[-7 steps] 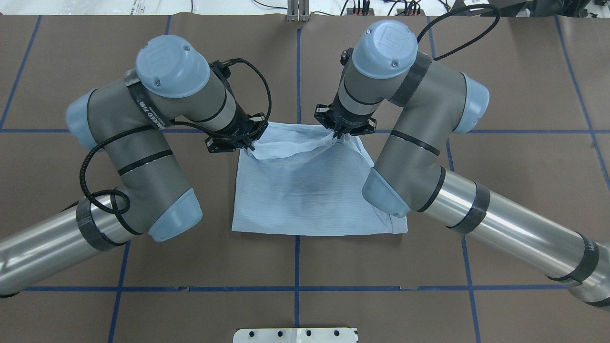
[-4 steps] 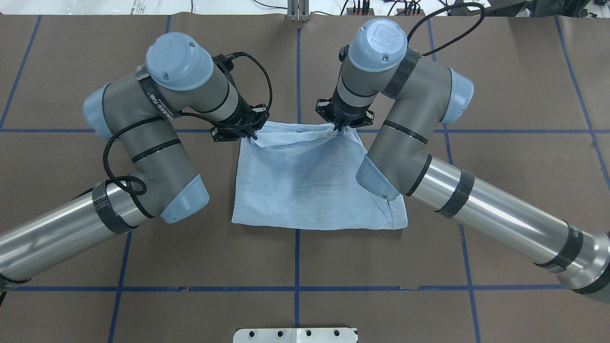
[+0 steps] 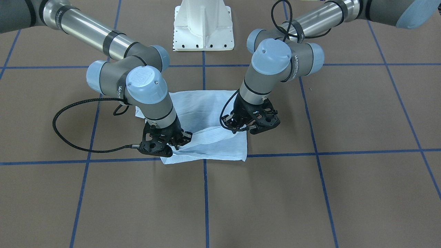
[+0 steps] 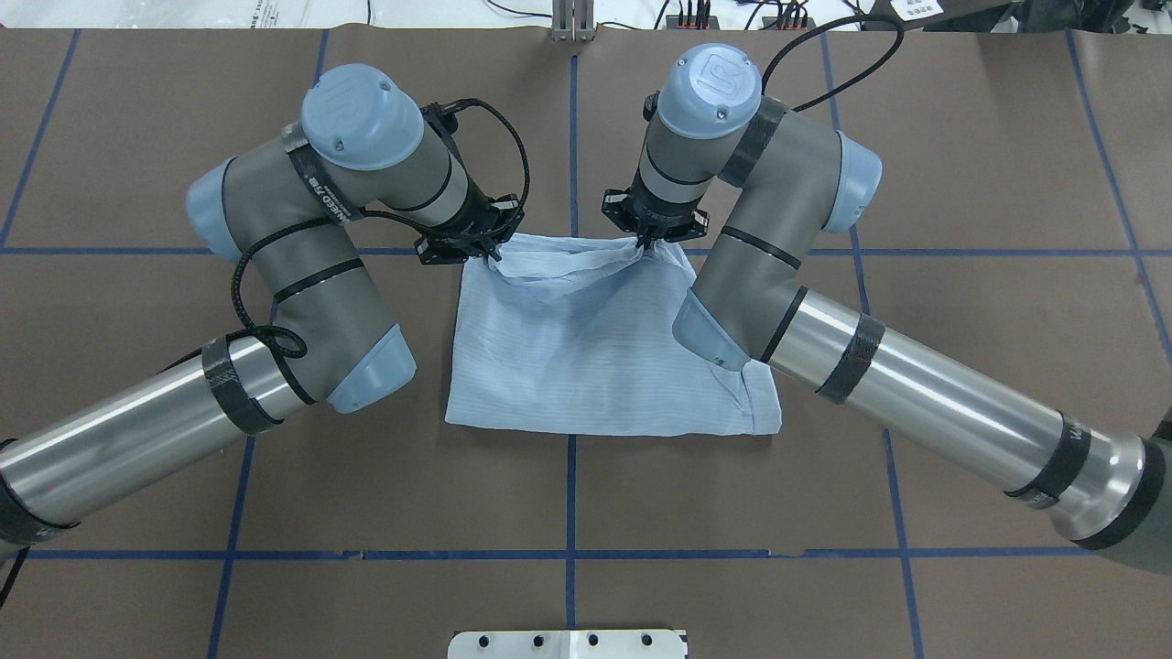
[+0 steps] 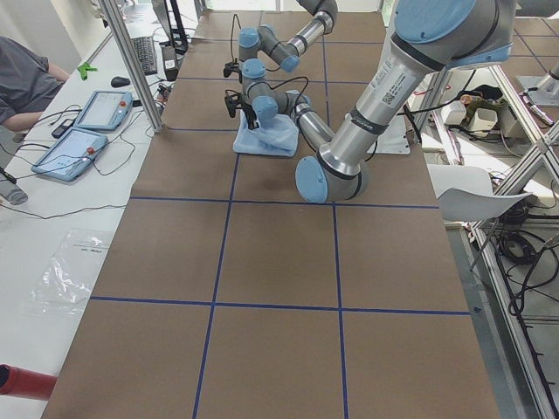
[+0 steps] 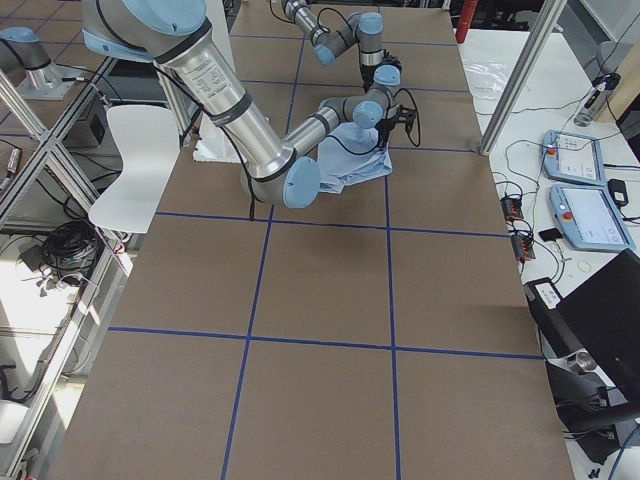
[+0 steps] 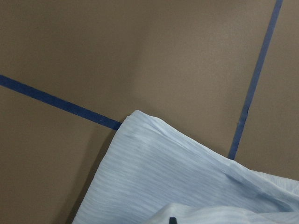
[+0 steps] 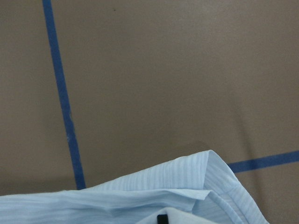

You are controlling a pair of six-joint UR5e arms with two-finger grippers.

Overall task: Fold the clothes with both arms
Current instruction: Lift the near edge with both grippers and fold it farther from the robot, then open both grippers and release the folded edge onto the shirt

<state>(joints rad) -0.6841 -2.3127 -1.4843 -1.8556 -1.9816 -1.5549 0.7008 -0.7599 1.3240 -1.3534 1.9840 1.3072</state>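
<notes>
Two pinches: left gripper (image 4: 488,257) and right gripper (image 4: 645,244) each clamped on the far edge of the folded shirt (image 4: 586,357), which lies mid table (image 4: 961,137), with that edge lifted.

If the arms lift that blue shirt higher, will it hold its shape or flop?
Probably flops: the shirt sags in a loose band between left gripper and right gripper. Likely light; small pinches hold its edge up.
</notes>
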